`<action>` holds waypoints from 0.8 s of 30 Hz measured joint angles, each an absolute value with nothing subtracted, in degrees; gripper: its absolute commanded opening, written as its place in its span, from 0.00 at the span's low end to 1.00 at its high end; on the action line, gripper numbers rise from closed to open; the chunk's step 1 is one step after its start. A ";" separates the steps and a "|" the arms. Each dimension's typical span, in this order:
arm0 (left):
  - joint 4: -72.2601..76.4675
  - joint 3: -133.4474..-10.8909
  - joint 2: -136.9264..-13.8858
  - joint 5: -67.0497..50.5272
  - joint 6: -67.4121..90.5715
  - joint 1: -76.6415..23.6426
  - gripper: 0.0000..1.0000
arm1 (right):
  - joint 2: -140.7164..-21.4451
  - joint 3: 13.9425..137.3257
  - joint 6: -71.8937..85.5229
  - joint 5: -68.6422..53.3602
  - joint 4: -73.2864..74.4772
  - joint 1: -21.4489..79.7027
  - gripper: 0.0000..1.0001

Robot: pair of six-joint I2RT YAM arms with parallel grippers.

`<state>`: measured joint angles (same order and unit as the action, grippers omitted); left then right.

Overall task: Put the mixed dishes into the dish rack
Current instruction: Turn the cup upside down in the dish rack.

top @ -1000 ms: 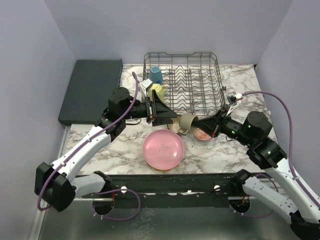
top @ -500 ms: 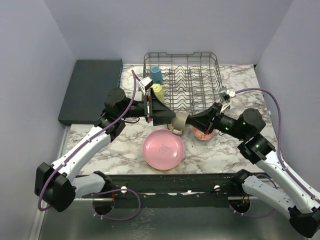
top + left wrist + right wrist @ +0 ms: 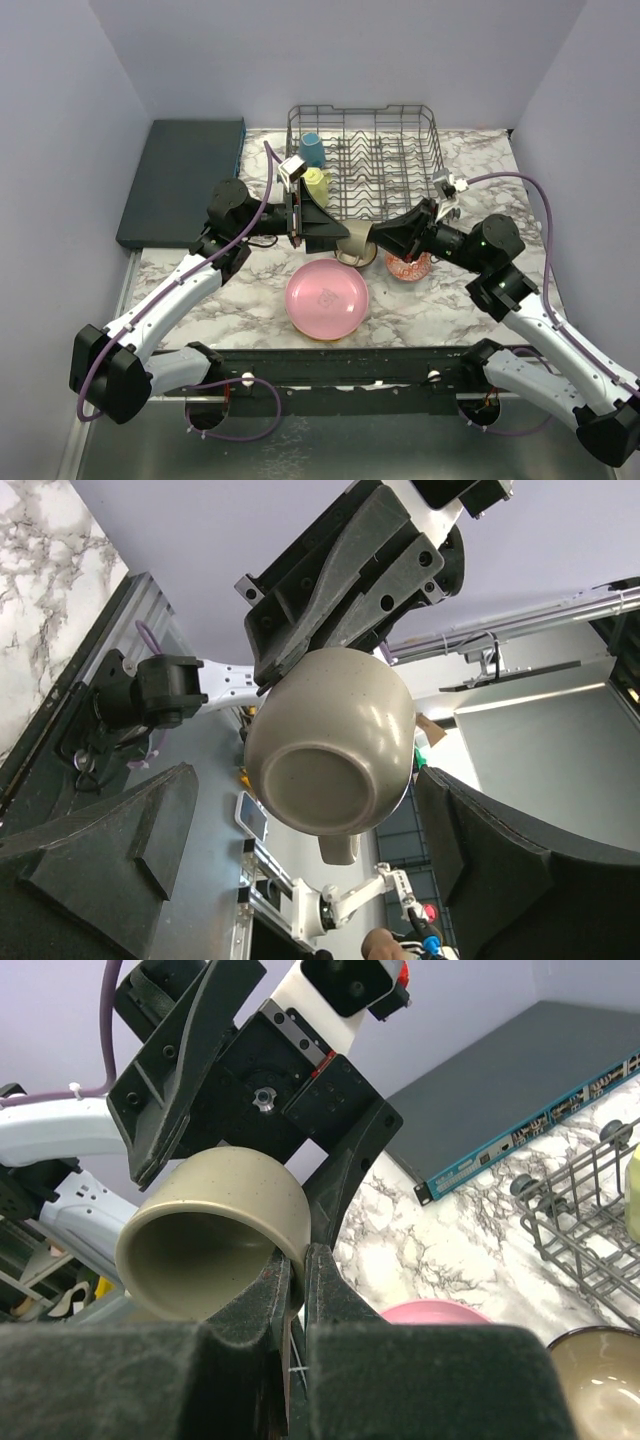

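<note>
Currently I am holding the grey-green mug (image 3: 358, 240) in the air just in front of the dish rack (image 3: 365, 108), between the two arms and above the marble table (image 3: 240, 300). The right gripper (image 3: 297, 1260) is pinching the mug by its rim, with one finger inside the mouth, the other outside, and the jaws pressed nearly together on the thin wall. That rim grip is leaving the body of the mug bare, which I judge is the point: the left gripper (image 3: 305, 775) is standing spread as wide as it goes, a finger on either side of the mug and neither touching it. It is looking like a handover, so that the left arm can take the body and reach the rack.

The mug is lying on its side, mouth toward the right arm and base facing the left wrist camera. It is showing a smooth, slightly glossy glaze, a rounded belly, a paler speckled foot and a small handle pointing downward.

A blue mug (image 3: 312, 150) and a yellow mug (image 3: 317, 181) are sitting in the rack's left end. The pink plate (image 3: 327, 298) and a red-patterned bowl (image 3: 408, 267) are waiting on the table.
</note>
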<state>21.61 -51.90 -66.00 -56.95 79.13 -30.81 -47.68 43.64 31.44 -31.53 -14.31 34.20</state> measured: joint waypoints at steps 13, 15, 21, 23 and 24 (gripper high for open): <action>22.96 -51.62 -66.00 -57.74 79.77 -30.81 0.91 | -49.84 42.50 32.18 -32.42 -18.72 34.20 0.01; 23.09 -51.62 -66.00 -57.87 79.85 -30.81 0.89 | -49.91 42.30 32.27 -32.56 -18.94 34.20 0.01; 23.20 -51.62 -66.02 -58.19 79.96 -30.81 0.86 | -50.33 41.80 32.58 -32.91 -20.01 34.20 0.00; 23.38 -51.62 -66.04 -58.35 79.99 -30.81 0.84 | -50.61 41.71 32.67 -33.04 -20.21 34.28 0.01; 23.53 -51.62 -66.08 -58.46 79.96 -30.81 0.83 | -50.74 41.71 32.69 -33.10 -20.29 34.37 0.01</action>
